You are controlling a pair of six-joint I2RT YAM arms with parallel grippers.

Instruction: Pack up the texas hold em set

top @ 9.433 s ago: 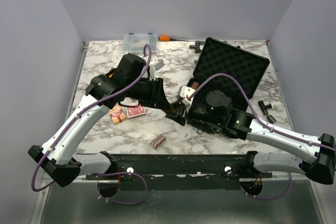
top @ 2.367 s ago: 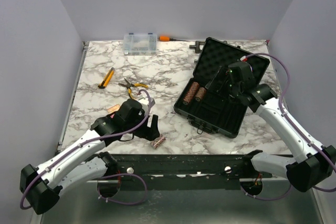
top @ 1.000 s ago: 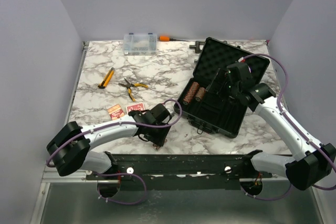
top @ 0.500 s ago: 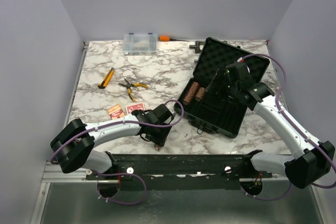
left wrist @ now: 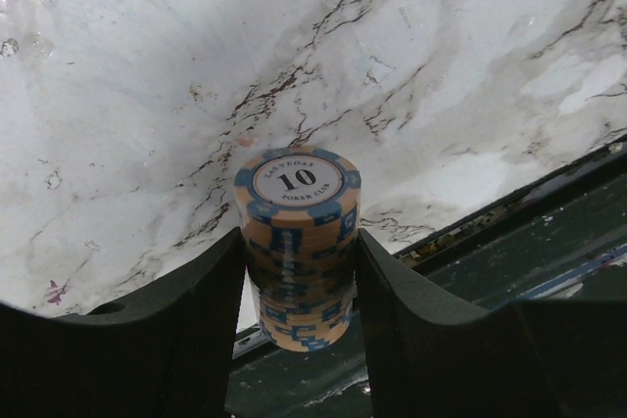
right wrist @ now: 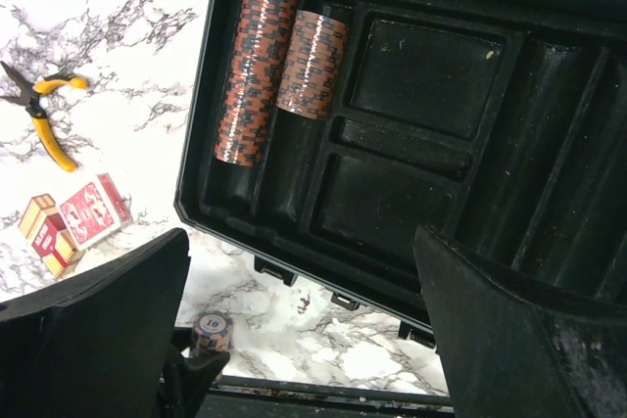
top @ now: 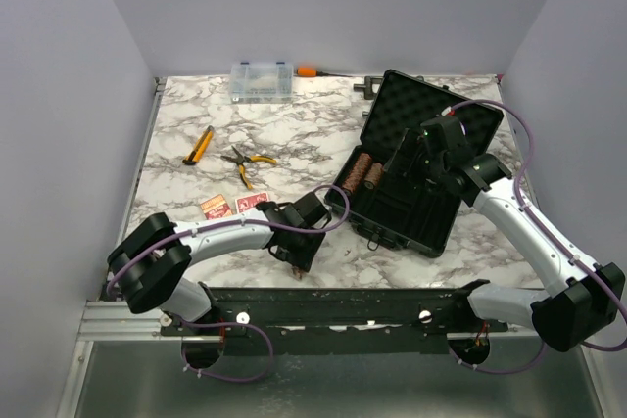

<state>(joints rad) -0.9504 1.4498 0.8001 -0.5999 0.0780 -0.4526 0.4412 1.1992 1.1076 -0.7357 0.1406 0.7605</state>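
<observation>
Poker chip roll (left wrist: 297,183) is sitting pinched between both fingers of the left gripper (left wrist: 299,271), right over the near edge of the table (left wrist: 147,95), with the dark rail (top: 343,301) just below. Left arm is lying low, stretching rightward along that edge. Bare marble is showing between the roll and the black case (top: 387,227), standing open right of centre. Two chip rolls (right wrist: 255,70) are filling its left slots, the other compartments showing bare black plastic. Card decks (top: 252,203) are lying left of the case. Right gripper (right wrist: 304,310) is hovering above the case, fingers spread fully wide, holding nothing.
</observation>
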